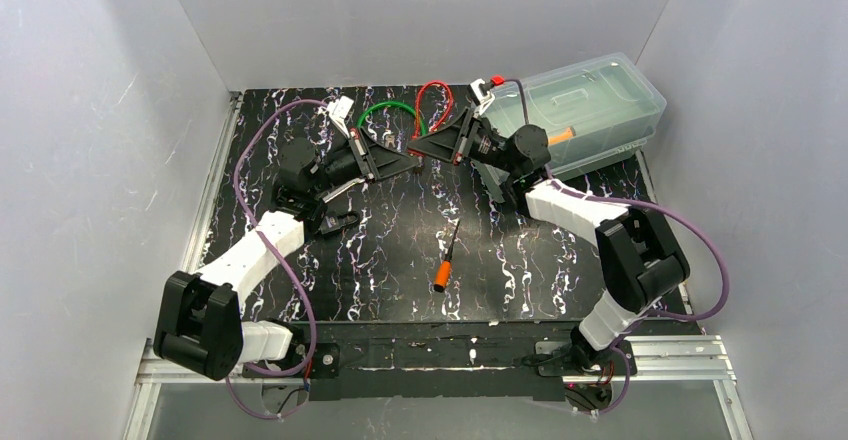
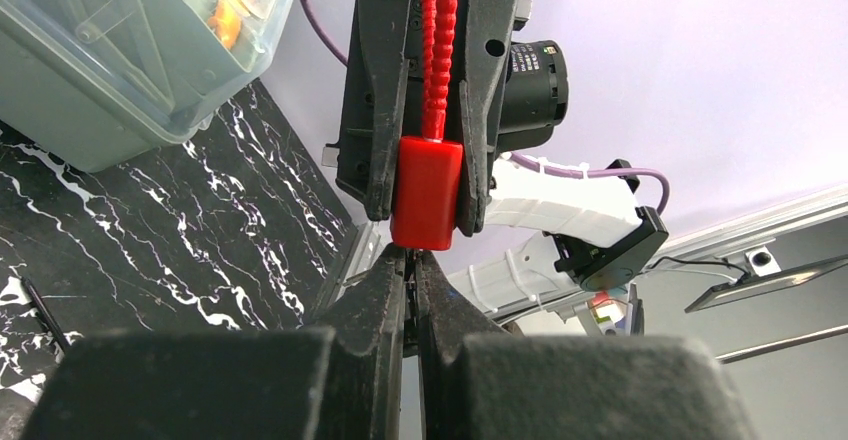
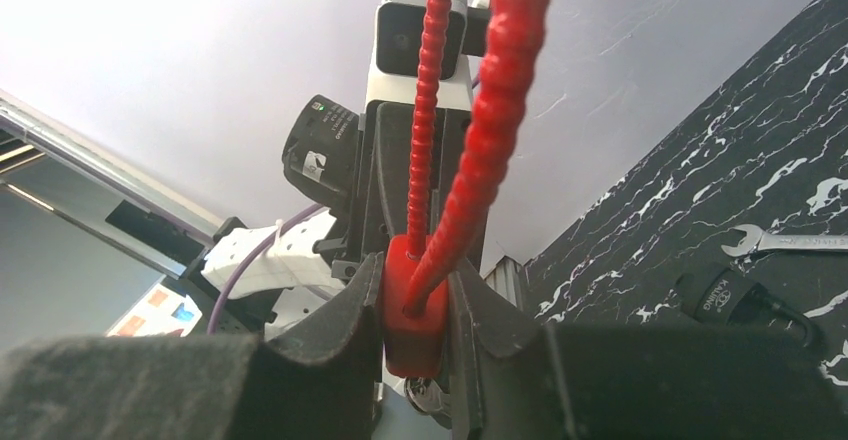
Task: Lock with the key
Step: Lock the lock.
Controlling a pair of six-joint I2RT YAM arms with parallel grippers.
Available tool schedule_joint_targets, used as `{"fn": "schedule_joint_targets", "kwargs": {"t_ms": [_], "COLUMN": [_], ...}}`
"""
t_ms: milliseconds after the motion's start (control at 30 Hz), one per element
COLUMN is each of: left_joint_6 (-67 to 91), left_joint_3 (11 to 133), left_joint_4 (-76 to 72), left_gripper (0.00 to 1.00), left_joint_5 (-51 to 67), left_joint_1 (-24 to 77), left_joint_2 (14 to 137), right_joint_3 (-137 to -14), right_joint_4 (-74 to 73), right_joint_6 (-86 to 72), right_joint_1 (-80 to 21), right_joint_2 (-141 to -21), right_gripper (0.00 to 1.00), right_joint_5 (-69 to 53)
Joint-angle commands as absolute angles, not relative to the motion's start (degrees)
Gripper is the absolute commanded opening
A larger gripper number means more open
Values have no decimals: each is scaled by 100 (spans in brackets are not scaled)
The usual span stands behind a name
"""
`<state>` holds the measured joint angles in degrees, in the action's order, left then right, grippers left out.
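Lock (image 2: 427, 190) is clamped by right gripper (image 3: 415, 300); left gripper (image 2: 408, 265) is pressed together beneath it. Misaligned, the key could be jammed.

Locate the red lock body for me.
Left wrist view, centre: the red lock body is clamped in the right gripper, directly above the shut left gripper.

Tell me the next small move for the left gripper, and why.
Probably a slight roll of the left gripper about its own axis, to turn the key. It is shut with its tips at the underside of the lock, which the right gripper clamps by its sides. The key itself is not clearly visible, so go gently.
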<state>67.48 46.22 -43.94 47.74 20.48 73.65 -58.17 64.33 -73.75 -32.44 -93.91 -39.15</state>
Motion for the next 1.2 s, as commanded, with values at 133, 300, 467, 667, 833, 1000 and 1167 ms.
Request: {"fn": "schedule_joint_targets", "kwargs": {"t_ms": [133,300,467,667,833,1000,1167], "left_joint_6": [5041,3387,3857,6957,8082,6921,5093], "left_joint_3": [5535,6288,6109,5172,4826,4991,5202], "left_joint_4": [-1915,513,143,-3890,-5119,-3923,-1590], "left_gripper": [0,0,0,0,0,0,0], "left_joint_5": [5151,4108,4663,6051,6133,5864,5150], "left_joint_1": [2224,2361,2382,2361,2365,2404,2579], "left_joint_2": [7201,7314,7200,7543,7784,7543,7041], "right_joint_3": [-6170,-6293,-6216,-5784,-5646,-5625,-5867], "right_joint_4": [5176,4411,4798,7749,8134,6900,6117], "right_joint_6": [-6664,-6425,-6523,-8086,-8421,-7593,-7265], "right_joint_1": [-3103,-3103,-3087,-2897,-2872,-2782,-2590], "right_joint_2": [-8901,-8904,-8922,-9109,-8989,-8561,-8586], "right_gripper": [1,1,1,1,1,1,1], "right_joint_5": [-2892,-2703,-2747,-3095,-3041,-2813,-2560]}}
